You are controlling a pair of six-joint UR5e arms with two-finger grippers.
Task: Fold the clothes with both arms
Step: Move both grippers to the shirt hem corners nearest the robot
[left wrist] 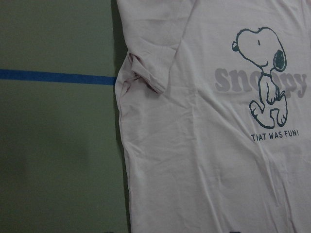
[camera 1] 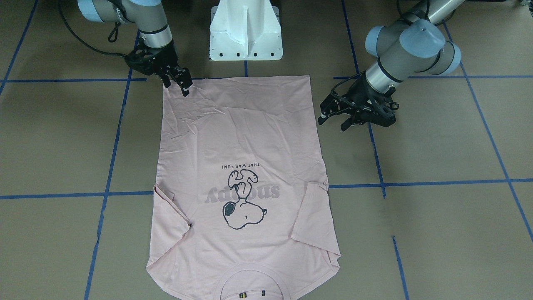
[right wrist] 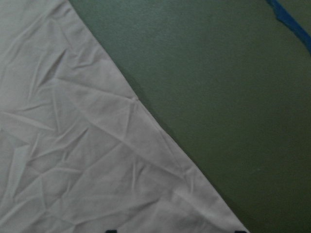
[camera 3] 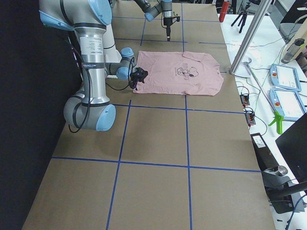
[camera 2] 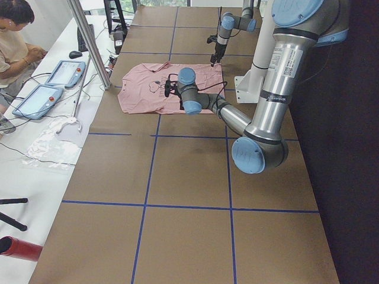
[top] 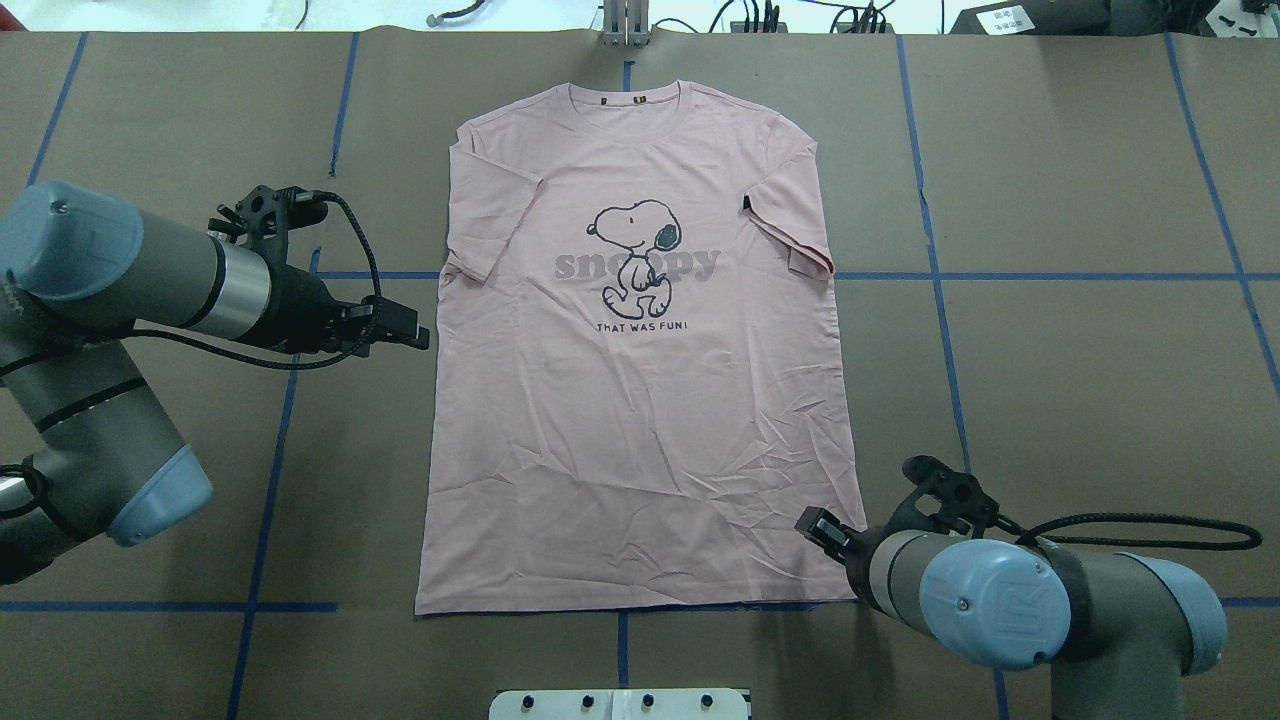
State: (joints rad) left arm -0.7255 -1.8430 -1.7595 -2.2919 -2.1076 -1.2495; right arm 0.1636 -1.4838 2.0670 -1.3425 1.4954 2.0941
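Observation:
The pale pink T-shirt (camera 1: 241, 137) (top: 640, 400) lies flat and print side up, collar away from the robot, both sleeves tucked inward. My left gripper (camera 1: 333, 121) (top: 410, 332) hovers open just off the shirt's side edge, level with its middle, holding nothing. The left wrist view shows the shirt (left wrist: 204, 160) with its folded sleeve and Snoopy print, but no fingers. My right gripper (camera 1: 177, 85) (top: 818, 525) is open at the hem corner nearest the robot. Its fingertips barely show at the bottom of the right wrist view, wide apart over the shirt (right wrist: 73, 160) corner.
The white pedestal base (camera 1: 245, 33) stands just behind the hem. Blue tape lines (top: 940, 300) cross the brown table. In the exterior left view a seated person (camera 2: 15, 41), tablets (camera 2: 41, 97) and a metal pole (camera 2: 89, 44) are beyond the collar end.

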